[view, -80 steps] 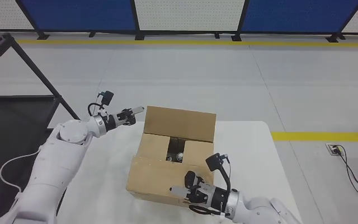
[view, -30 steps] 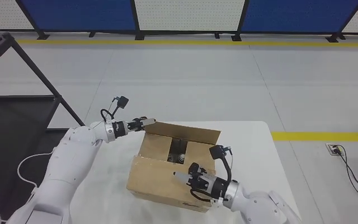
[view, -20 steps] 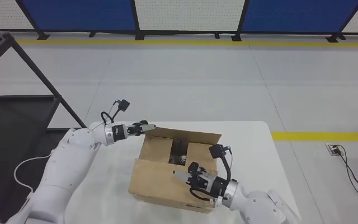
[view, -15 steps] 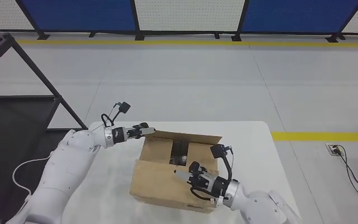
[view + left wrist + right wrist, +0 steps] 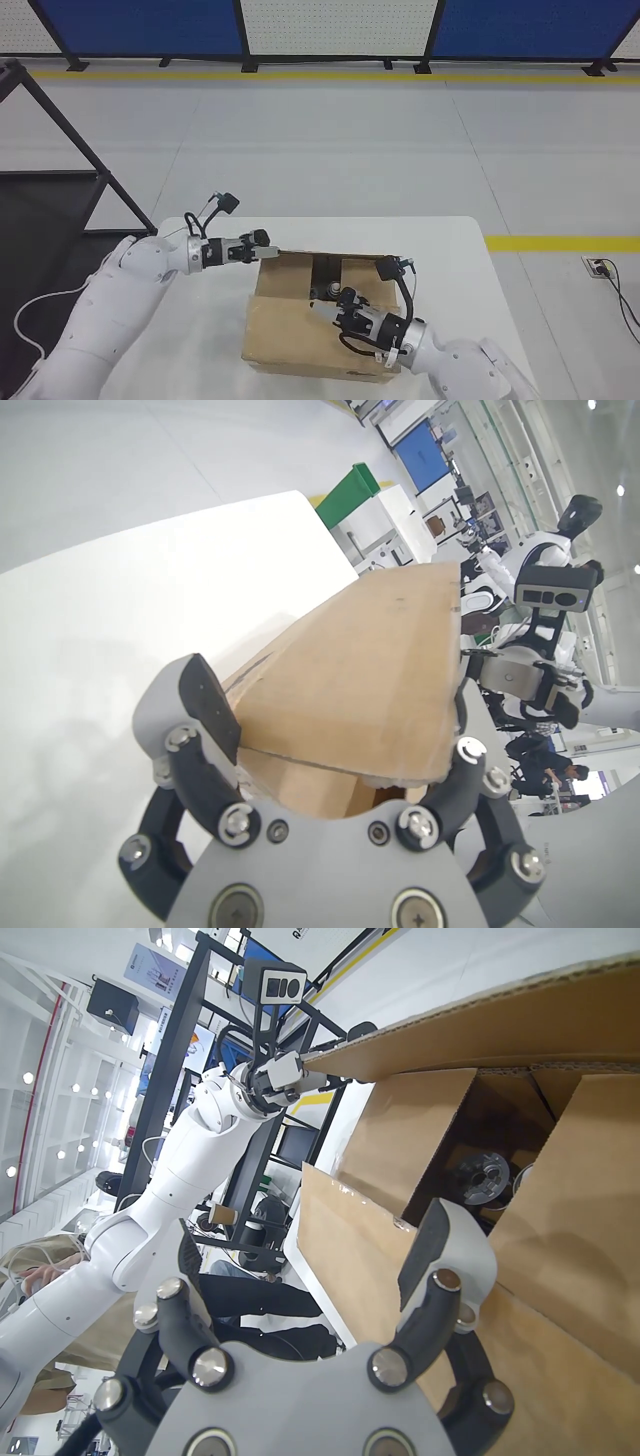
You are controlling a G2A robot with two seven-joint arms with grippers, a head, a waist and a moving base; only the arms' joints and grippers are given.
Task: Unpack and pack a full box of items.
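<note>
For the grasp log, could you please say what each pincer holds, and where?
Neither clamps anything: the left pincer stands open around the end of the far flap, the right pincer open at the near flap.

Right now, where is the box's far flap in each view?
Top view: the far flap is a thin strip along the far edge of the box.
Left wrist view: the far flap is the broad cardboard sheet between the fingers of the left gripper.
Right wrist view: the far flap slants over the open box, ending at the left gripper.
Shared landmark: the left gripper at the flap's corner.
</note>
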